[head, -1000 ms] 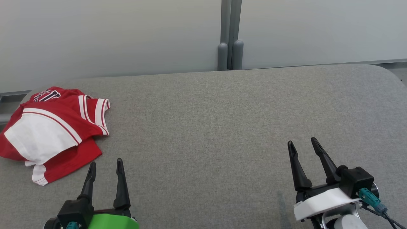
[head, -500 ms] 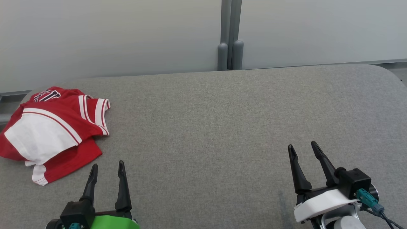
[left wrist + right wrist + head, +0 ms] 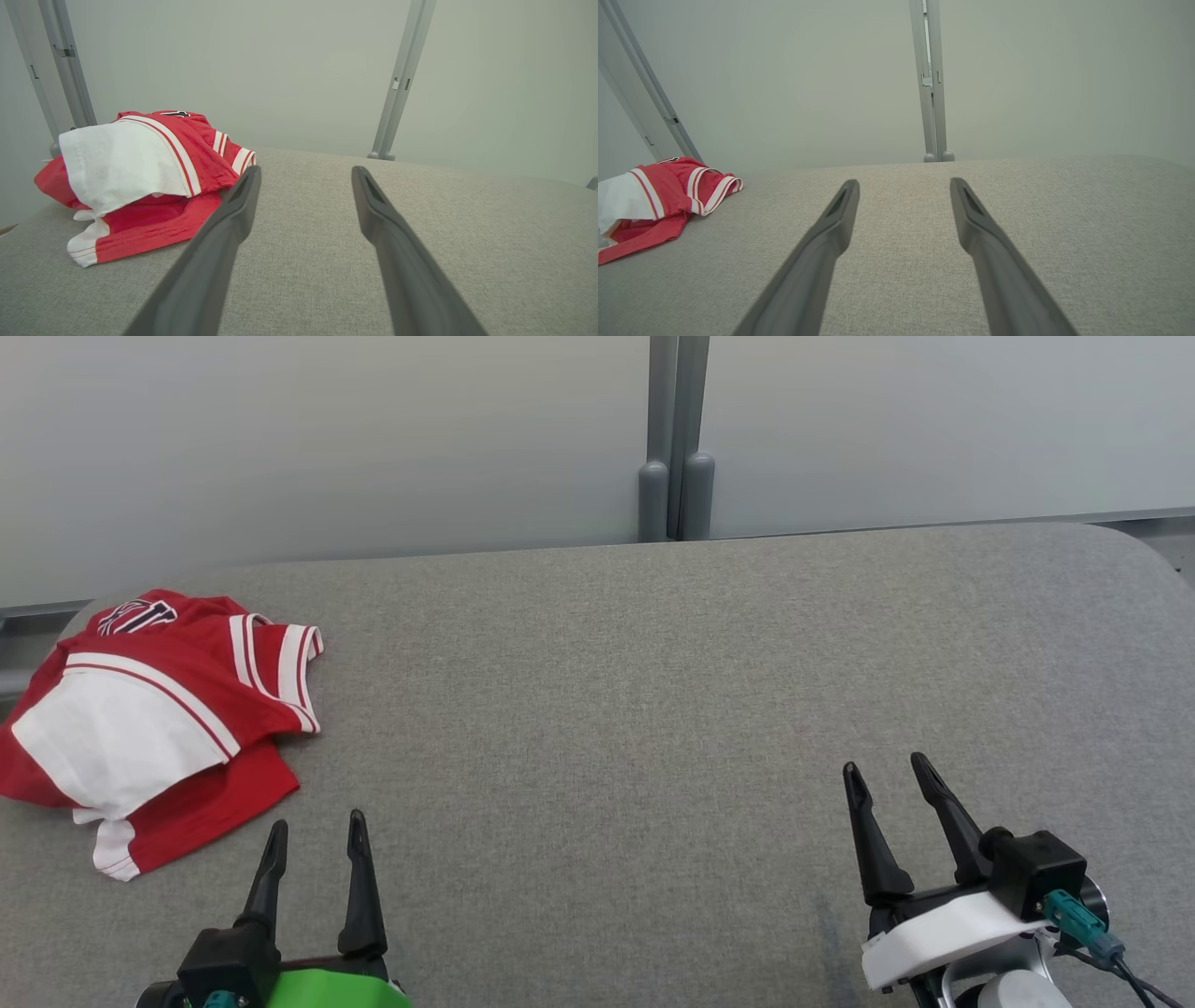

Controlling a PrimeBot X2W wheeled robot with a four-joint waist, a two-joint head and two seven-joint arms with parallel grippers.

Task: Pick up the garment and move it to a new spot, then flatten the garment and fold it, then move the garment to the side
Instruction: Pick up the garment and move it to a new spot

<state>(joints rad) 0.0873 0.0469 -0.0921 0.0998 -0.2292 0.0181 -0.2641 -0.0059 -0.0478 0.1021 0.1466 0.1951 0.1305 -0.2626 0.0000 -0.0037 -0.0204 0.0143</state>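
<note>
From the head view, the red-and-white garment lies bunched near the left edge of the grey padded table, white panel flopped over red. This looks like the start, with nothing lifted yet. The left gripper hovers just beside the garment's near hem with its fingers spread and empty, probably because it is the arm best placed to reach it. The right gripper hangs well apart over bare cloth, equally spread. In the left wrist view, the heap sits ahead and left of the parted fingers. In the right wrist view, the garment is far off to the left.
</note>
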